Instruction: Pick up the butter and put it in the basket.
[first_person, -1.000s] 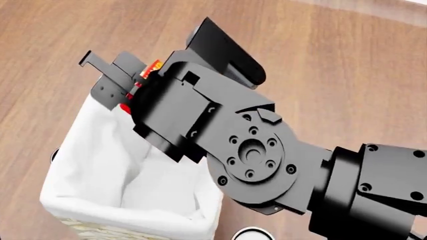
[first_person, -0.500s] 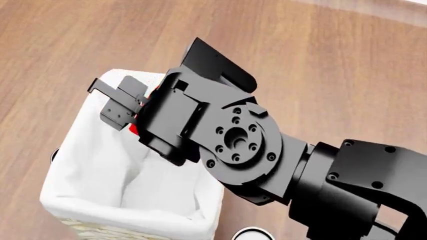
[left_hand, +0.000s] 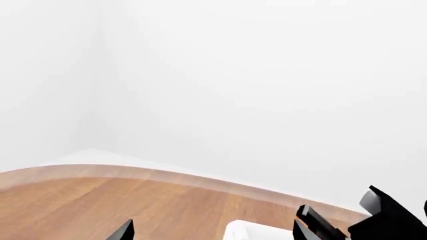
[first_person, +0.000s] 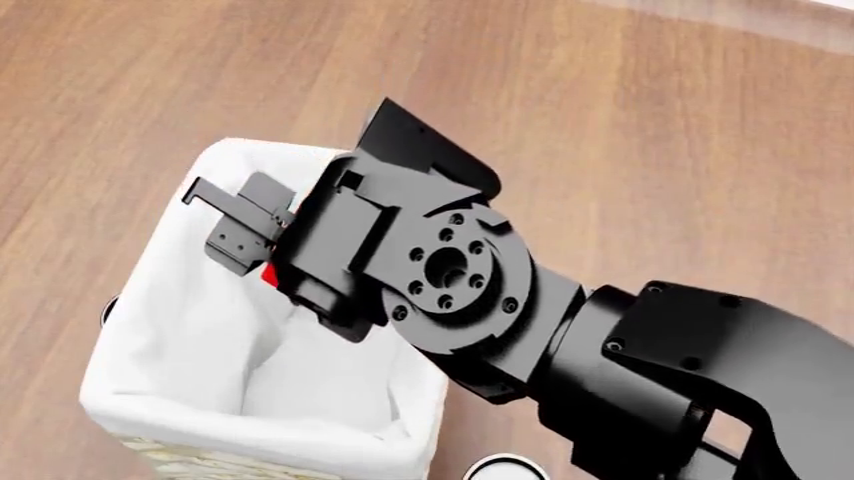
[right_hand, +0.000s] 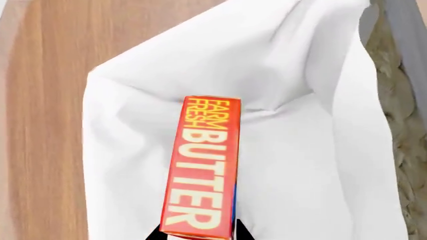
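**Butter held over basket mouth, release step next**

The right gripper (right_hand: 199, 235) has its jaws clamped on the near end of the butter box (right_hand: 202, 167); the rest of the box sticks straight out ahead of the jaws, "BUTTER" face toward the wrist camera. Beyond the jaws lies the white liner of the basket (right_hand: 300, 75), so the box hangs over the opening, not touching cloth as far as visible. Head view shows the right gripper (first_person: 254, 232) above the basket (first_person: 180, 395) near its far rim, a sliver of red butter (first_person: 271, 276) peeking under the wrist.

To do it well: judge box is inside the rim outline, then part the jaws cleanly; folds of liner could catch a corner, so drop toward the middle.

Left gripper (left_hand: 213, 231): only finger tips show, set wide apart, holding nothing, with wooden table (left_hand: 80, 205) ahead of them.
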